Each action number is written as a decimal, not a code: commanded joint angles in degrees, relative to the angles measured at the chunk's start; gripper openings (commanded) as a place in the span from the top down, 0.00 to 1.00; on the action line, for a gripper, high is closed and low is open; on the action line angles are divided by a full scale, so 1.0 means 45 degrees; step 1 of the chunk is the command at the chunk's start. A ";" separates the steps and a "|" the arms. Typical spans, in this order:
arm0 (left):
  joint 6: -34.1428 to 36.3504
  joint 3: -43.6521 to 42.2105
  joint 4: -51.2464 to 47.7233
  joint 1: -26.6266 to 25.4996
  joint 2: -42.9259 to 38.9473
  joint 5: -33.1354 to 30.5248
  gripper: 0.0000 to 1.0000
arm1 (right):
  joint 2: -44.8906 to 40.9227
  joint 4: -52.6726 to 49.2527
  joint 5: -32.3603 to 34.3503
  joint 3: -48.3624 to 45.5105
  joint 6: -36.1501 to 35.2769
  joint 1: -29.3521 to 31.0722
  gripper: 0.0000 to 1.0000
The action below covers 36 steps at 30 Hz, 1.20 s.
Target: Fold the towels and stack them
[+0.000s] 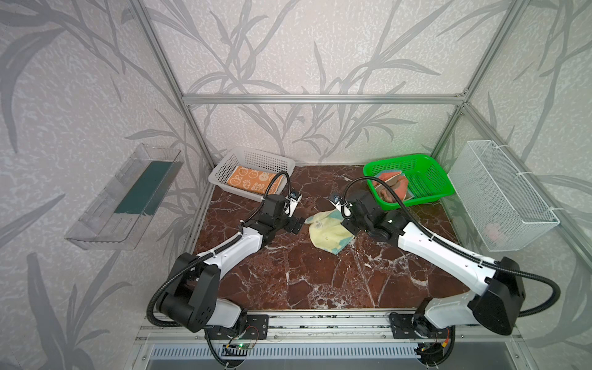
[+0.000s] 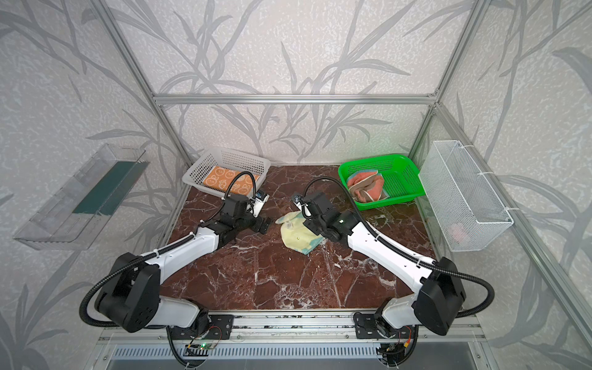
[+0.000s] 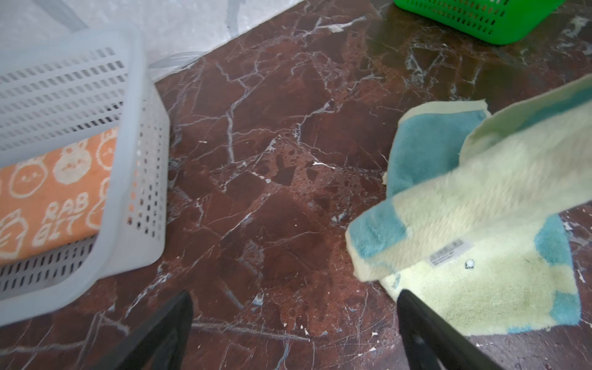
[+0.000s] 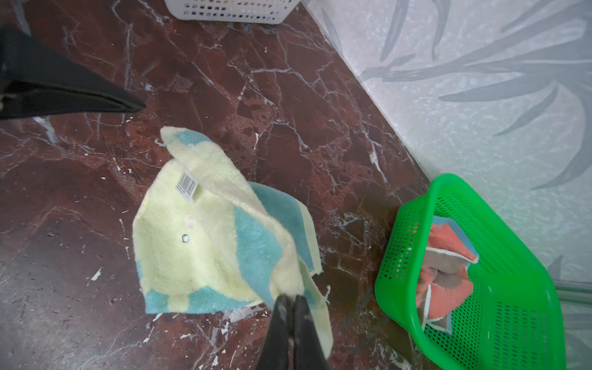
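pale yellow terry with teal patches, the yellow towel [image 1: 326, 234] is found at the middle of both top views, on the marble table [image 1: 304, 278], between the two arms. it is only partly spread. one corner is pinched by the right gripper [image 4: 290, 299], whose jaws are pressed together on the cloth. from that pinch a raised ridge of fabric is carried toward the upper left of the right wrist view and ends in a loose tip past the barcode label. the rest is laid flat beneath it.

the left gripper [image 3: 294, 302] is held with its jaws wide apart and nothing between them. in the left wrist view the towel is seen at the right of the frame, with one black finger [image 3: 413, 307] just at its lower edge. the ridge's long axis is judged to run roughly from one gripper toward the other, and its loose tip is the part nearest the left arm. a short reach to the right in the top views is therefore thought to be what the next grasp depends on.

the white basket [image 1: 253, 153], at the upper left of the table, is occupied by the orange towel [image 1: 253, 181], folded flat with its rabbit print up. the green basket [image 1: 400, 160], at the upper right, is occupied by the pink towel [image 1: 392, 187], crumpled and not yet folded. something pale pink is glimpsed low in the wire basket [image 1: 503, 192] on the right wall, but what it is cannot be told.
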 commanded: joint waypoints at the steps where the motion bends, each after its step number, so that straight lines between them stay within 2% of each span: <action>1: 0.1248 0.0375 0.0469 -0.0180 0.0240 0.1112 0.01 | -0.0862 0.0603 -0.0479 -0.0216 0.0043 -0.0357 1.00; 6: 0.2958 0.0094 0.0742 -0.0553 0.0285 0.1704 0.01 | -0.0859 0.0574 -0.0253 -0.0300 -0.0153 -0.0465 1.00; 12: 0.4121 0.0114 0.1574 -0.0681 0.0770 0.1435 0.02 | -0.1049 0.0845 -0.0689 -0.0759 -0.0287 -0.0487 1.00; 16: 0.3737 0.0413 0.2485 -0.0653 0.1307 0.0922 0.02 | -0.1443 0.0956 -0.1776 -0.1042 -0.0593 -0.0473 1.00; 21: 0.2359 0.0490 0.3160 -0.0413 0.1293 -0.0193 0.03 | -0.1178 0.0599 -0.3345 -0.0486 -0.0335 -0.0431 1.00; 26: 0.1247 0.0092 0.3386 0.0168 0.0802 -0.0651 0.04 | -0.0263 0.0049 -0.3945 -0.0332 -0.0527 0.0566 1.00; 28: 0.1379 -0.0147 0.3515 0.0305 0.0608 -0.0607 0.04 | 0.0022 -0.0284 -0.4260 -0.0532 -0.0490 0.1097 1.00; 33: 0.2523 -0.0522 0.3964 0.0448 0.0475 -0.0508 0.04 | 0.0006 -0.0909 -0.6585 -0.1744 0.0811 0.1441 1.00; 36: 0.3327 -0.0267 0.3400 0.0473 0.0659 -0.0049 0.04 | -0.0393 -0.0841 -0.5984 -0.2602 0.2144 0.1429 1.00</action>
